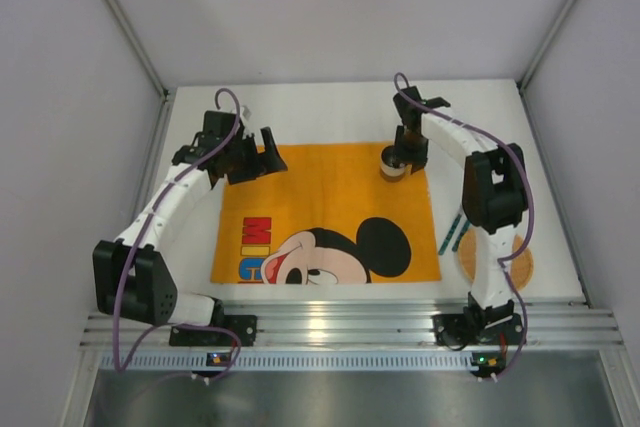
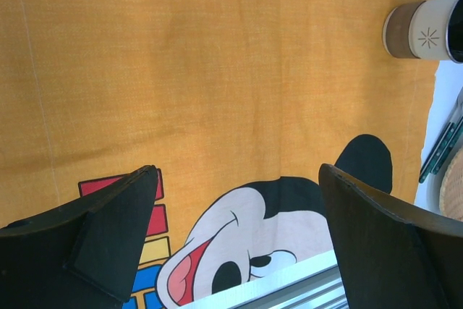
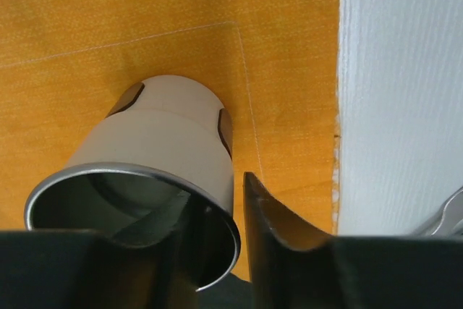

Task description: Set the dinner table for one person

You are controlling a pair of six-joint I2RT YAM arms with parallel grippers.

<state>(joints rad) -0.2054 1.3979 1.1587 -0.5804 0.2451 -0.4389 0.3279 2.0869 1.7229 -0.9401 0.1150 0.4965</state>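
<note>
At the upper right of the orange cloth mat [image 1: 320, 187] on the white table [image 1: 330, 107], the right jaws are parted around the beige steel-lined cup's rim; the left jaws are hanging open, farther off.

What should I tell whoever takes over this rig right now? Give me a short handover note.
Left gripper: open, empty, hovering over the far left part of the orange mat.
Right gripper: partly open and opening around the wall of the cup, one finger inside and one outside, at the mat's far right corner.
Done: the mat lies flat on the dinner table. The cup stands on it.
Left: green-handled cutlery and woven coaster lie right of the mat; probably finish with the cup, then bring them over.
</note>
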